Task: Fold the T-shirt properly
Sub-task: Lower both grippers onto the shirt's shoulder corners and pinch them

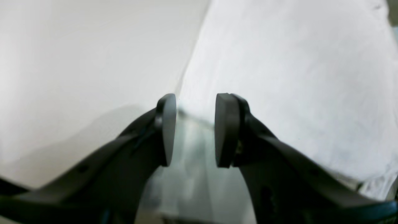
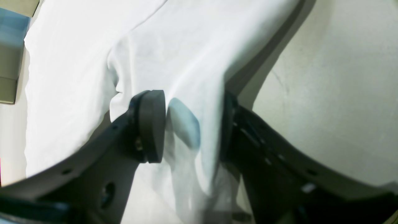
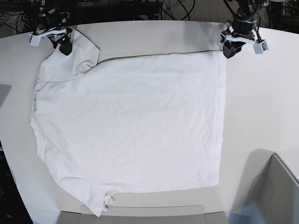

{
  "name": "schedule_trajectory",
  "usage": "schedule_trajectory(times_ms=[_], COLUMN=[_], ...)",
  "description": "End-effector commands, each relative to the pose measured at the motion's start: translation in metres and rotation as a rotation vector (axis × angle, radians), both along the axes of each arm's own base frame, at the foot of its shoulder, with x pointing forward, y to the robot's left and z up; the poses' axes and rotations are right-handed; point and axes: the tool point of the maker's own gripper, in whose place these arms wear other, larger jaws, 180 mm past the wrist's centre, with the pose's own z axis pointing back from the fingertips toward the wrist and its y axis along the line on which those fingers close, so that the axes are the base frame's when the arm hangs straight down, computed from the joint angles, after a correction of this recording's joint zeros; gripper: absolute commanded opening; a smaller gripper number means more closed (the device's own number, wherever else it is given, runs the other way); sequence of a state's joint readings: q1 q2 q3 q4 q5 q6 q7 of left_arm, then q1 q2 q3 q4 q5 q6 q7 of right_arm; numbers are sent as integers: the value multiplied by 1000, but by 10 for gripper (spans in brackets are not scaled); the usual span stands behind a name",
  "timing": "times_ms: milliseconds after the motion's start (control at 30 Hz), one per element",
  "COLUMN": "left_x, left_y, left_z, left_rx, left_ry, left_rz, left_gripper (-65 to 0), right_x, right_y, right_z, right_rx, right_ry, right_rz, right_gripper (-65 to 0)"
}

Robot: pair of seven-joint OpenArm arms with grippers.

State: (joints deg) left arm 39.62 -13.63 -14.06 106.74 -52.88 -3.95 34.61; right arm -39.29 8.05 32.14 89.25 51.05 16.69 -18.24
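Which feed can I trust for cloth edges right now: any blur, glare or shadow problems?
Base view is sharp, evenly lit; the T-shirt edge shows against the table. Left wrist view is soft, white on white around the left gripper. Right wrist view blurs near the right gripper, with a dark shadow along the cloth edge.

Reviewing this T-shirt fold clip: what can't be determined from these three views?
- Right gripper, right wrist view: T-shirt cloth drapes over one finger, so whether it is clamped is unclear.
- Left gripper, left wrist view: the area between the fingers is blurred; contact with the hem can't be judged.
- Base view: both grippers too small to read.
- Base view: bottom-right box cut off by the frame edge.
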Motion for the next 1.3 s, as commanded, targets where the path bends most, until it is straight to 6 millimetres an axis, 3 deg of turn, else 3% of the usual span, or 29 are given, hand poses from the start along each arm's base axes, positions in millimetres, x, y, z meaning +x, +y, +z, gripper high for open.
schedule_trajectory(times_ms=[0,167,333,600,800,867,933,1100,1267], left_x=[9,11,10,10,-8,-9,-9,9,8], left_y=[0,-2,-6,-2,48,56,53,12,2], left_z=[5,-22,-27,-56,-49,-47,-49,-50,-49], left_rx=[-8,-59,-74,-118,-52,-39,-42,-109,-127], left_ry=[-28,50,40,114,121,125,131,118,110], left_rz=[-10,-10,-48,-31,84,92,81,-74,-113], left_gripper=[-443,-443,-443,-443,-444,-444,-443,-443,-443], right_x=[-6,-4,-4,-5,-4,-2,-1,4,5], right_y=[-3,-3,-3,0,-1,0,1,2,3], right_z=[-3,-2,-2,-1,2,2,1,3,7], right_rx=[-17,-18,-18,-16,-92,-126,-144,-144,-149], right_ry=[33,28,28,30,38,43,47,35,26], right_rz=[10,11,11,19,65,84,96,98,102], right_gripper=[-383,-383,-383,-383,-383,-383,-383,-383,-383])
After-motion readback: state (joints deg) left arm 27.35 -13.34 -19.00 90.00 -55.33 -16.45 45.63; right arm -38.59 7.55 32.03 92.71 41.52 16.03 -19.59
